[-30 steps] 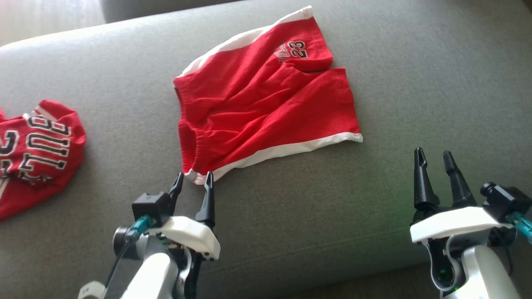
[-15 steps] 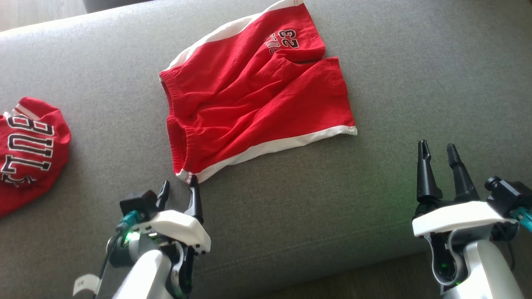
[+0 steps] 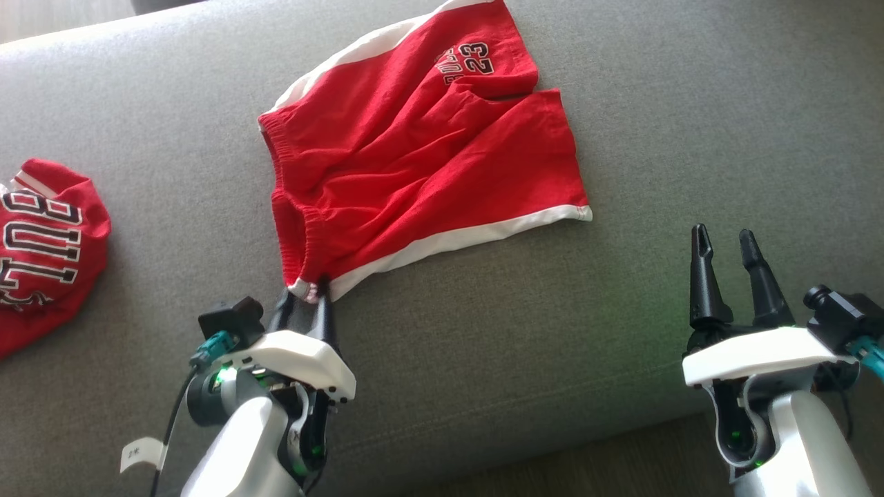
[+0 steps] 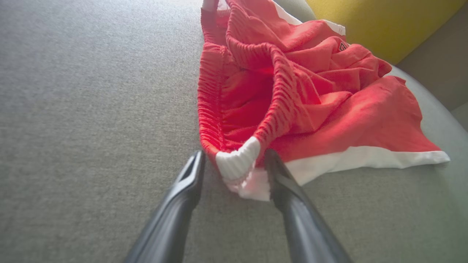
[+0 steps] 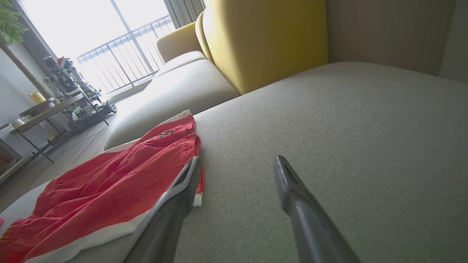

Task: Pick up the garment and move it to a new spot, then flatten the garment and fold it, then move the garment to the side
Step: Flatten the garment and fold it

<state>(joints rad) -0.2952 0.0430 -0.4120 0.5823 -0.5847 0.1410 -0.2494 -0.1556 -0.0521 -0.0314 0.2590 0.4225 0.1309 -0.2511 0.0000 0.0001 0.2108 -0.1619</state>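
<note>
Creased red white-trimmed shorts (image 3: pixel 421 159) are stretched away from the left gripper (image 3: pixel 304 290), ribbed waistband corner bracketed, ungripped, by its parted jaws.

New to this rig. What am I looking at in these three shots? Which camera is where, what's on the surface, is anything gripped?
It is a two-armed wheeled robot working over a grey sofa cushion. The wide shot comes from its head, looking down. The other two come from cameras on each wrist, looking along that gripper's two dark fingers. On the cushion lie red shorts with white trim, and a second red garment at the left. The left gripper straddles the white waistband corner of the shorts with its jaws apart, so nothing is clamped yet. The right gripper is open over bare cushion, holding nothing. The right wrist view shows a yellow backrest.
</note>
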